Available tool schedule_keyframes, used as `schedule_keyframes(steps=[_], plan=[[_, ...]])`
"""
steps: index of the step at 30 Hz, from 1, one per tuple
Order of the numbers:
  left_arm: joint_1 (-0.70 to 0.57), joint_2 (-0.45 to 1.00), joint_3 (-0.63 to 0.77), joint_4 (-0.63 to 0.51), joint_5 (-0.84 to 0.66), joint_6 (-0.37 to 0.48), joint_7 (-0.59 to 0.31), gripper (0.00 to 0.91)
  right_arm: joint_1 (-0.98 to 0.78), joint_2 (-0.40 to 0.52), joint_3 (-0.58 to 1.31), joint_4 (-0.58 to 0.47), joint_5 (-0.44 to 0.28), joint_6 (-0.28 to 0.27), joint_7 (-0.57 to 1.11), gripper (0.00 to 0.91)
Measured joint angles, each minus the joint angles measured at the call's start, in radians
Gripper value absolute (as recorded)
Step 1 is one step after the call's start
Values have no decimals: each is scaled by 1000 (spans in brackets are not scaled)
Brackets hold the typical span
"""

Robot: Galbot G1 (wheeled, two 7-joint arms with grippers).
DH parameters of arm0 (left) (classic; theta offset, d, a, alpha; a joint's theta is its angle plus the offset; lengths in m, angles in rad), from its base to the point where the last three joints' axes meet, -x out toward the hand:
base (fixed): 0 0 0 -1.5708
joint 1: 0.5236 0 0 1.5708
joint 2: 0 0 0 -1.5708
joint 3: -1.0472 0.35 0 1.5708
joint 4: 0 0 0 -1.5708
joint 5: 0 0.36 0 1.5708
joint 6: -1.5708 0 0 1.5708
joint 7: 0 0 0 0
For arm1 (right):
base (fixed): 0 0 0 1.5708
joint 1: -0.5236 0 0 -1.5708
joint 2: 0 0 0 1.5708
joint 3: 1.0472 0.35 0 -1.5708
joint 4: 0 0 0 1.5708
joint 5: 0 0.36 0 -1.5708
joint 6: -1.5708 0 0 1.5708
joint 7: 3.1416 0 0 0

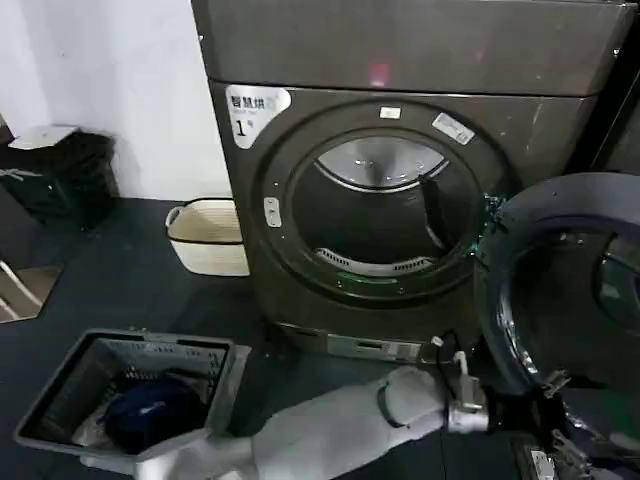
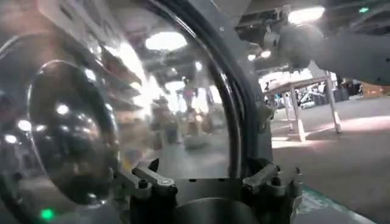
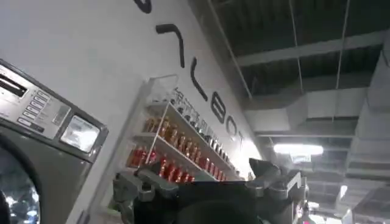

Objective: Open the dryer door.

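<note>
The dryer door (image 1: 570, 290) stood swung open to the right of the dryer (image 1: 400, 200) drum opening. The left gripper (image 2: 210, 182), fingers spread apart, sat against the door's chrome rim, holding nothing. The right gripper (image 3: 210, 182) was open and empty.

The drum opening (image 1: 385, 205) stands unobstructed. To its right, the swung-out dryer door (image 1: 565, 285) blocks passage. Left of the opening, a cream basket (image 1: 208, 237) and grey laundry basket (image 1: 130, 395) occupy the floor.
</note>
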Motion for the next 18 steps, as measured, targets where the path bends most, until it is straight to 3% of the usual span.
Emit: schedule_keyframes(steps=[10,18], plan=[[-49,-107,9,106,0,-15,-2,907,-1,-5,13,1,-16,7,-3,907],[-78,-110,-19,196,13,-24,-18,907,5,-9,6,5,-19,7,-4,907]])
